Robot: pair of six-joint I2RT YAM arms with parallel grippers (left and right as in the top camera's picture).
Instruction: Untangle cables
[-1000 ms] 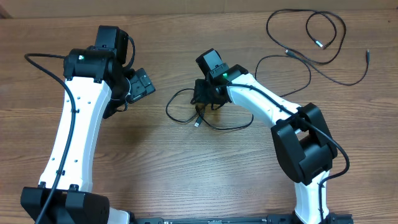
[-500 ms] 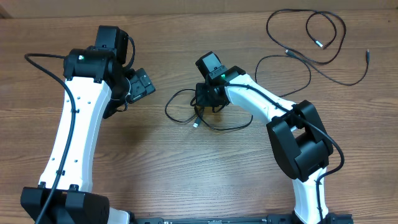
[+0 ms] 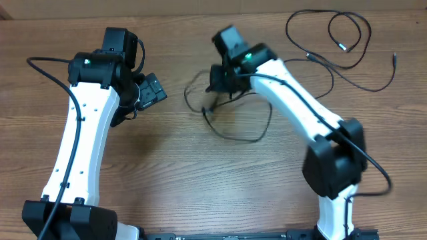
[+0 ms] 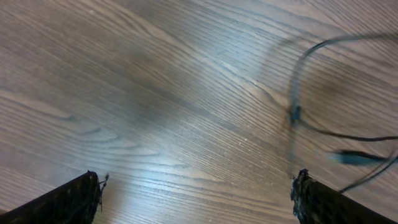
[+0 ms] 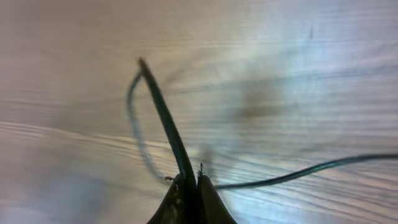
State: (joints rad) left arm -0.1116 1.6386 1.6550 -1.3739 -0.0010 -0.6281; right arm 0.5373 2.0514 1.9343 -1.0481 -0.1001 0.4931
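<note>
My right gripper (image 3: 215, 87) is shut on a thin black cable (image 3: 253, 141) and holds it up at the middle far side of the table. In the right wrist view the pinched cable (image 5: 163, 112) runs up out of the right gripper (image 5: 189, 185), and another strand (image 5: 311, 168) trails off to the right. My left gripper (image 3: 157, 90) hangs open to the left of that cable, holding nothing. Blurred strands of the cable (image 4: 295, 112) show in the left wrist view, beyond the wide-apart tips of the left gripper (image 4: 196, 186). More cables (image 3: 344, 47) lie looped at the far right.
The wooden table (image 3: 167, 173) carries nothing else. The thicker black wire (image 3: 50, 61) of the left arm arcs at the left. Both arm bases stand at the near edge.
My right gripper has shut on the cable and carried it up and toward the far side, dragging the loop along. The left arm has not moved.
</note>
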